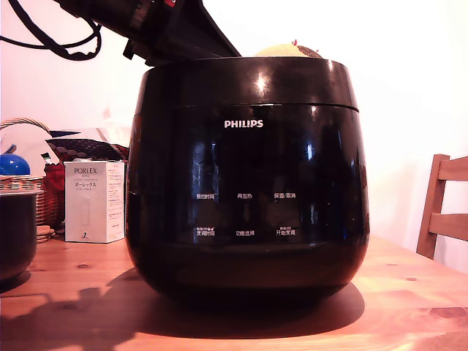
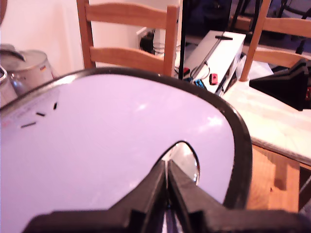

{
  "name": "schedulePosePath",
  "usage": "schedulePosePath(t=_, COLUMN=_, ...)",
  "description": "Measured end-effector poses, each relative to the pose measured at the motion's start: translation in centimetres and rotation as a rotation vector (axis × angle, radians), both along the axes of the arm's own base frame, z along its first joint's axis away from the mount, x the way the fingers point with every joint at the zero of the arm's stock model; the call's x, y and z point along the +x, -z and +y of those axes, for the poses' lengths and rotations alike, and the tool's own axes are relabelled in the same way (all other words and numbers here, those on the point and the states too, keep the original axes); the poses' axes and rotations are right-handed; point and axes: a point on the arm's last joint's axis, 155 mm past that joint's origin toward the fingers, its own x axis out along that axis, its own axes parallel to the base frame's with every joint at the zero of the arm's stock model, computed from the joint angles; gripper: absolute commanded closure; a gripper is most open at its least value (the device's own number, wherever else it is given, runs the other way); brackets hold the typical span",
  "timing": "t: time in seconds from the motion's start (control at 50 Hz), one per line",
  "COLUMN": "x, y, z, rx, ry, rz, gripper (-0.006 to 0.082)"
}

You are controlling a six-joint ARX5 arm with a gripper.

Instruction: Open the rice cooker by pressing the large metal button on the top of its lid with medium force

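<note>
At the far left of the exterior view, a dark pot is cut by the frame edge and stands on the wooden table, whose warm orange-brown boards show knots and grain. Behind the pot there is a wicker basket with a blue ball in it, and next to it a white PORLEX box stands upright near the rice cooker. The cooker fills the middle of this view, glossy black, with the white PHILIPS logo and six small labels on its front, and it throws a dark shadow on the table. Its lid is down on the body. The arm comes from the upper left and reaches over the lid. Something yellowish shows just behind the top of the lid; I cannot tell what it is. At the exterior view's right a wooden chair stands before a bright pale wall. In the wrist view the lid top looks pale from reflected light, and the gripper has its two black fingers pressed together with nothing between them, the tips resting at the metal button. Behind the cooker this view shows wooden chair backs, metal pots, a white shelf and cables.
</note>
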Motion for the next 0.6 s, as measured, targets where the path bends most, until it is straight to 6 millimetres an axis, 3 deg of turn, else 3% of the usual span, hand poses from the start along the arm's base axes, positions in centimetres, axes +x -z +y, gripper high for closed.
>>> schedulePosePath(t=0.6, x=-1.0, y=0.0, z=-1.9, rx=-0.004, ry=0.048, rz=-0.028, gripper=0.0789)
